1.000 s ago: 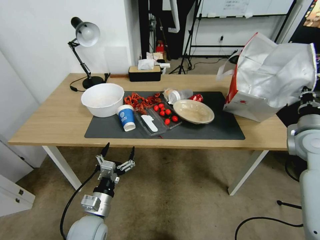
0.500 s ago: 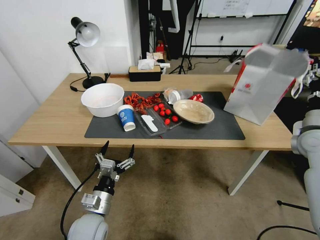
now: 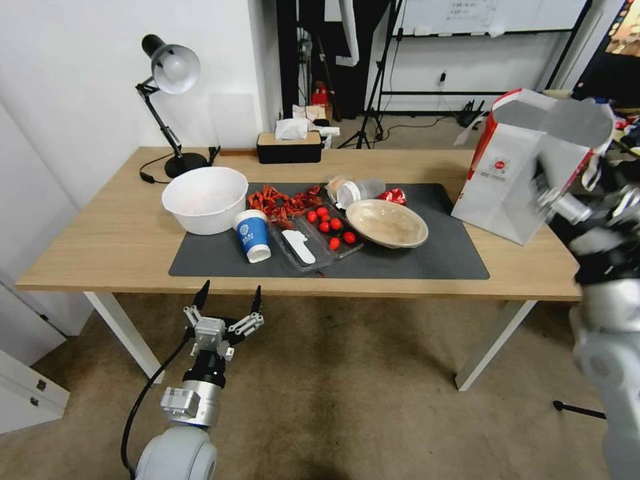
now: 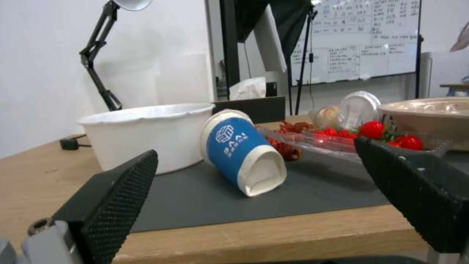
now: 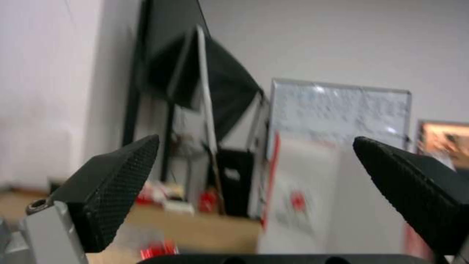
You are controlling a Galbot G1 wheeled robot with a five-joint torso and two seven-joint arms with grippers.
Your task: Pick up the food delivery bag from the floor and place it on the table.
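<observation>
The food delivery bag (image 3: 517, 180), white with red edges and a small red round logo, stands on the right end of the light-wood table (image 3: 107, 233), beside the dark grey mat (image 3: 413, 263). My right gripper (image 3: 557, 200) hovers just in front of the bag, blurred by motion. In the right wrist view the right gripper (image 5: 255, 139) is open with nothing between its fingers, and the bag (image 5: 303, 205) is a short way ahead. My left gripper (image 3: 227, 303) hangs open over the floor (image 3: 347, 387), below the table's front edge.
On the mat sit a white bowl (image 3: 205, 198), a tipped blue cup (image 3: 253, 235), a clear tray of tomatoes (image 3: 320, 233), a beige bowl (image 3: 387, 223) and red scraps. A desk lamp (image 3: 170, 73) and a tissue box (image 3: 290, 145) stand at the back.
The bag came down from a tilted, lifted pose to stand upright on the table's right end. My right gripper has let go and drawn back. The left gripper rose slightly.
</observation>
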